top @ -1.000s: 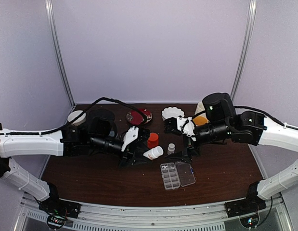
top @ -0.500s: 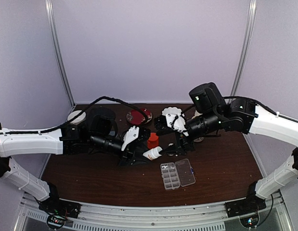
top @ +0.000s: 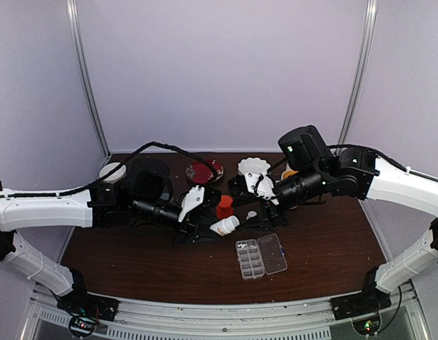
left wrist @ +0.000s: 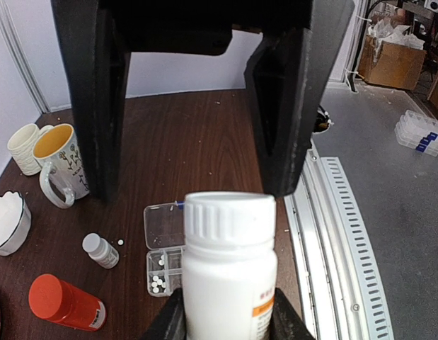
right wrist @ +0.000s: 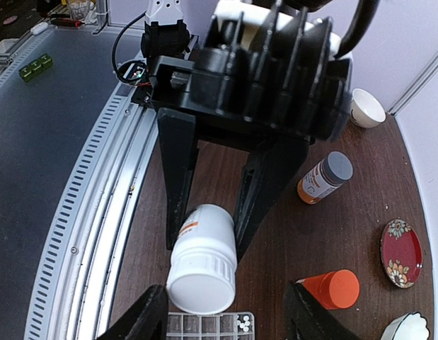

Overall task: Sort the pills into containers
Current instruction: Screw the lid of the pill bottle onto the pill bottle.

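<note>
Firstly, pill box (top: pixel 251 259): clear and flat on the tabletop (top: pixel 134 269), with the lid laid open toward 3 o'clock in the top view. Its long axis ran roughly 12 to 6 o'clock. Pills (left wrist: pixel 157 281): a few whitish ones sat in its compartments. Position: at 4 o'clock of the left claw (left wrist: pixel 226 322) and 6 o'clock of the right claw (right wrist: pixel 226 319), apart from both. Left claw: clamped on a white bottle (left wrist: pixel 229 269). Right claw: jaws parted, straddling the bottle's cap (right wrist: pixel 202 283).
</note>
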